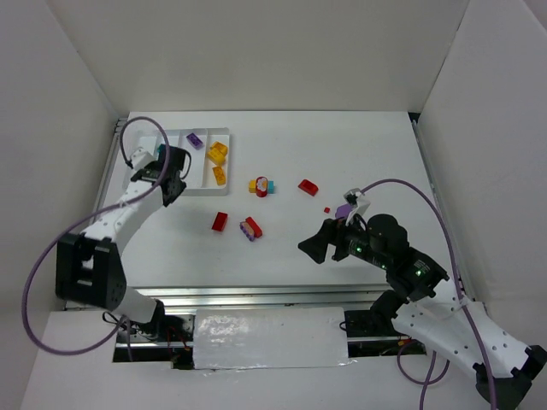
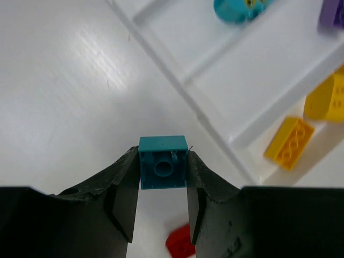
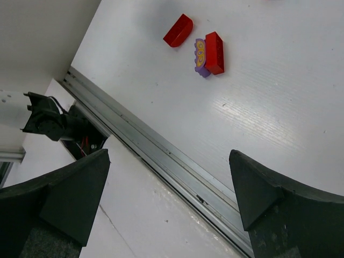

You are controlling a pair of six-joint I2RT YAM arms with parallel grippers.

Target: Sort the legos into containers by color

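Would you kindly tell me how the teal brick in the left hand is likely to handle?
The teal brick, pinched in the left hand, looks like rigid moulded plastic, so it probably will not deform. Its smooth faces might slip under a light squeeze. The hollow underside suggests it is light, and its boxy shape should not roll.

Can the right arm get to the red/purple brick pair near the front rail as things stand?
Probably yes. The right gripper is open and empty, and the red-and-purple pair lies ahead of it with nothing between. A lone red brick sits close beside the pair, so approach carefully.
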